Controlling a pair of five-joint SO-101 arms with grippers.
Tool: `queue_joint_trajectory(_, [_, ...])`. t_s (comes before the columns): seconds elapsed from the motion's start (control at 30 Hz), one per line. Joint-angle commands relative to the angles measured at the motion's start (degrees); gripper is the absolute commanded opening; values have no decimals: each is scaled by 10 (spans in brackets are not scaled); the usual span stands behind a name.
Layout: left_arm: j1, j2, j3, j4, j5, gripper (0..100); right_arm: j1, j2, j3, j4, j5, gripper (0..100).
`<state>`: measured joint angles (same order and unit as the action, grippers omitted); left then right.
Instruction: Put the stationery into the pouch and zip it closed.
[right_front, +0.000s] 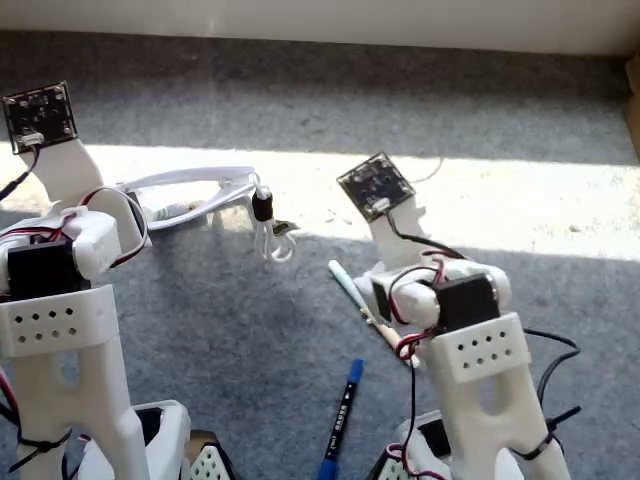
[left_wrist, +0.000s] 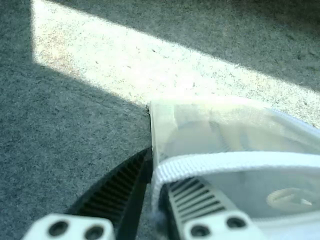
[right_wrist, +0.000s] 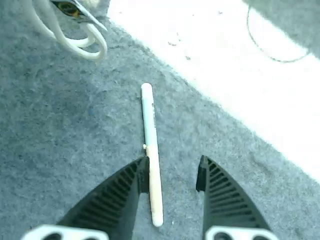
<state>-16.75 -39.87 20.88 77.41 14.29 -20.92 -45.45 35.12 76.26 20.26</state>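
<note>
High view: the clear pouch (right_front: 190, 180) lies at the sun strip's edge. A white pen (right_front: 350, 290) and a blue pen (right_front: 342, 415) lie on open grey bench (right_front: 250, 340).

Left wrist view: the left claw (left_wrist: 150, 165) is clenched on the pouch's edge.

Right wrist view: the right claw (right_wrist: 172, 172) is released, the white pen just beside one finger.

The high camera looks down from above the near edge of the table (right_front: 250, 330) toward its far edge. The left wrist camera looks along the left pincer (left_wrist: 152, 200) at the pouch (left_wrist: 225, 130), very near. The right wrist camera looks past the right pincer (right_wrist: 172, 175) at a white pen (right_wrist: 151, 150), which the high view shares.
</note>
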Motion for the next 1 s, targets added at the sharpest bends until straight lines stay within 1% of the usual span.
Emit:
queue_joint_trajectory(0.0, [-10,-17,-11,-15,1,5,-47,52,7,-70,-12,148])
queue_joint_trajectory(0.23, [-11,-17,-10,-15,1,5,-59,167,12,-176,-12,148])
queue_joint_trajectory(0.4, [-15,-17,-10,-15,1,5,-59,239,9,-219,-11,148])
queue_joint_trajectory(0.57, [-29,-17,-13,-15,3,5,-59,290,7,-230,-11,148])
queue_joint_trajectory(0.97, [-27,-17,-12,-15,3,5,-59,358,7,-230,-11,148])
